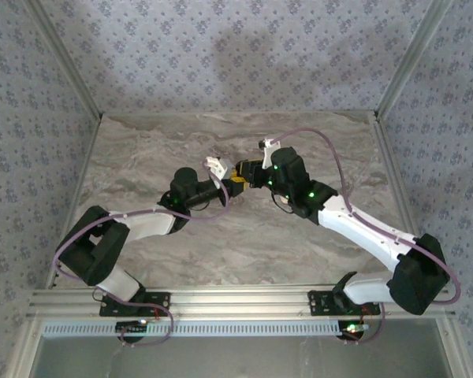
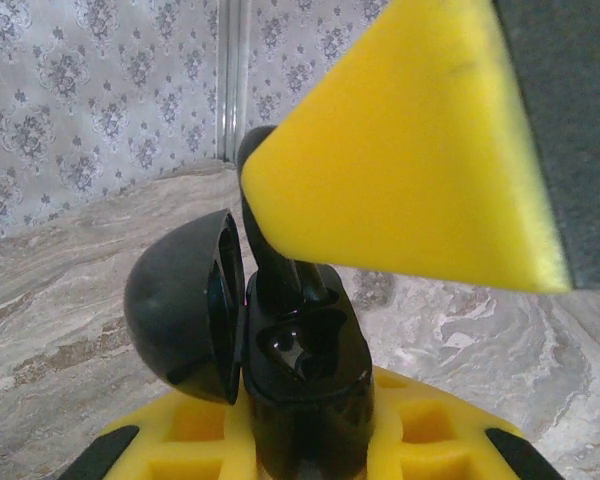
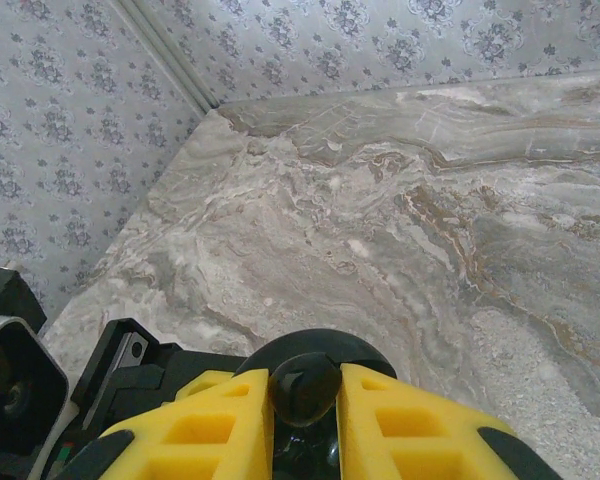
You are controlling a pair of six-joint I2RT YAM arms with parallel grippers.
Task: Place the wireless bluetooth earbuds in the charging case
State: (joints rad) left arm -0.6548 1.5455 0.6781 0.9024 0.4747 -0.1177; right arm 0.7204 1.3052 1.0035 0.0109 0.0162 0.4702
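The black charging case (image 2: 310,390) stands upright between my left gripper's (image 2: 305,445) yellow fingers, which are shut on it. Its round lid (image 2: 175,305) hangs open to the left. One glossy socket (image 2: 298,350) in the case top is empty. My right gripper (image 3: 305,400) is shut on a small black earbud (image 3: 303,388), directly above the open case top. In the left wrist view that earbud (image 2: 268,255) reaches down to the far socket, under the right gripper's yellow finger (image 2: 400,150). The two grippers meet at mid-table (image 1: 235,179). The second earbud is hidden.
The marble tabletop (image 1: 158,157) stretches all around the grippers, bounded by patterned walls (image 1: 221,55) at the back and sides. A metal corner post (image 2: 232,80) stands behind the case. The left arm's black wrist (image 3: 130,370) sits close beside the right gripper.
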